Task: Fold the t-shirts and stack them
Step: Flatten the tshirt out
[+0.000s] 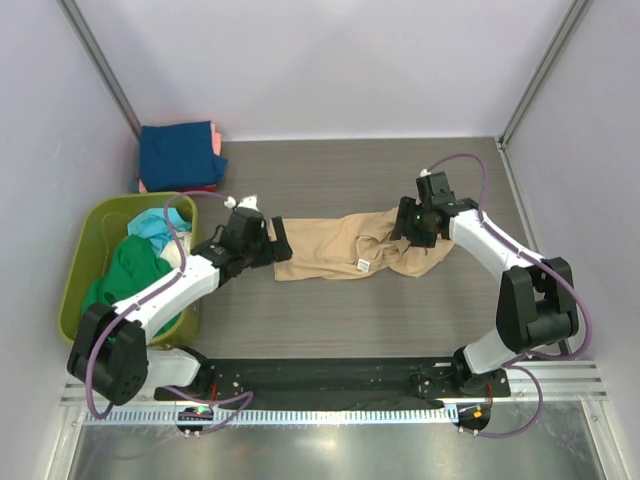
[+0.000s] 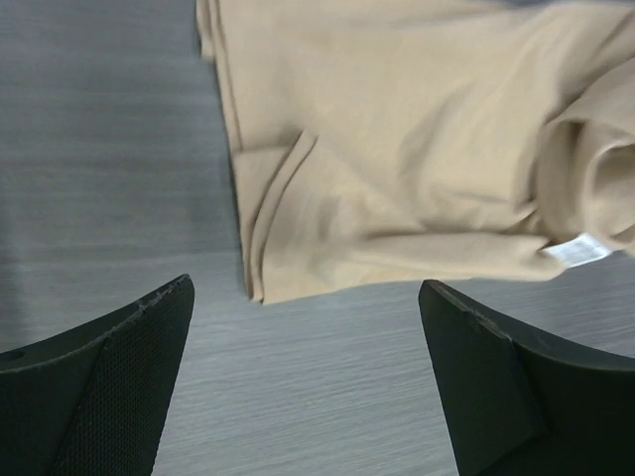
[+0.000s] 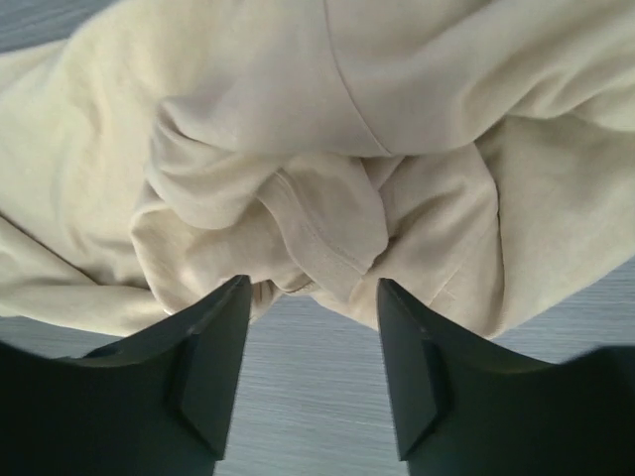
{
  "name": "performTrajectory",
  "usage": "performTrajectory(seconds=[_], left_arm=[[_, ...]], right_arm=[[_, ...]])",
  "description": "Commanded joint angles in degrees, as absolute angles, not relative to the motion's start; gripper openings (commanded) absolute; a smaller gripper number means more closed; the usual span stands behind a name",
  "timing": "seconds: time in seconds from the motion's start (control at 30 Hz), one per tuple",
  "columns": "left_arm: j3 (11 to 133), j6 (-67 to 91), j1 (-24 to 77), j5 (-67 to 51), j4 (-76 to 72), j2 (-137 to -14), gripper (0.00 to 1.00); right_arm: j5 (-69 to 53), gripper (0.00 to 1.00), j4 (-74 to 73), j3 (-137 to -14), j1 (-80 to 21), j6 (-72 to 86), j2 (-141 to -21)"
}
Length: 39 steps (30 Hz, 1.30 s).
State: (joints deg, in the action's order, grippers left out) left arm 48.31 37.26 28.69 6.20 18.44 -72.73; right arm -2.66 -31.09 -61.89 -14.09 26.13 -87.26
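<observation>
- The worktop (image 1: 350,312) carries the tan t-shirt (image 1: 335,250) across its middle, flat at the left end and bunched at the right;
- the olive bin (image 1: 72,280) at the left edge holds a green t-shirt (image 1: 130,275) and a teal t-shirt (image 1: 150,225);
- a folded stack (image 1: 178,152) of navy, pink and red tees sits in the far left corner;
- the left gripper (image 2: 308,297) is spread wide just off the tan shirt's left hem, holding nothing;
- the right gripper (image 3: 313,293) is parted at the bunched end, pinching nothing.

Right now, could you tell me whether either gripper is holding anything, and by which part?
Nothing is held. The left gripper is open beside the tan t-shirt; the right gripper stands open at its bunched end.
</observation>
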Motion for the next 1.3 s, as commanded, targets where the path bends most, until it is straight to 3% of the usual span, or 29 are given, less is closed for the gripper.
performTrajectory(seconds=[0.0, 0.23, 0.4, 0.5, 0.7, 1.0, 1.2, 1.27], left_arm=[[44.5, 41.2, 29.2, 4.8, 12.1, -74.5, 0.96], [46.1, 38.8, 28.7, 11.5, 8.6, -78.5, 1.00], [51.7, 37.9, 25.7, 9.4, 7.0, -86.7, 1.00], [55.4, 36.9, 24.3, 7.7, 6.4, -91.7, 1.00], [60.6, 35.8, 23.3, 6.2, 4.4, -98.6, 1.00], [62.5, 35.9, 22.7, 4.5, 3.2, -102.4, 1.00], [62.5, 35.2, 21.6, 4.5, 3.2, -103.0, 1.00], [62.8, 35.1, 21.0, 4.0, 3.1, -103.7, 1.00]], right_arm=[[-6.1, 0.63, -27.5, -62.8, -14.4, 25.7, -87.3], [-0.3, 0.75, -28.6, -70.9, -15.3, 24.7, -88.3], [9.2, 0.84, -33.1, -76.6, -14.6, 23.8, -94.2], [13.1, 0.89, -34.0, -76.7, -9.2, 24.3, -95.8], [7.0, 0.88, -32.3, -81.0, 2.2, 22.0, -102.6], [0.7, 0.88, -27.7, -90.4, 4.4, 21.5, -115.6], [-0.9, 0.79, -26.5, -91.8, 4.5, 21.5, -120.8], [-0.8, 0.70, -25.8, -91.1, 4.6, 21.4, -121.3]])
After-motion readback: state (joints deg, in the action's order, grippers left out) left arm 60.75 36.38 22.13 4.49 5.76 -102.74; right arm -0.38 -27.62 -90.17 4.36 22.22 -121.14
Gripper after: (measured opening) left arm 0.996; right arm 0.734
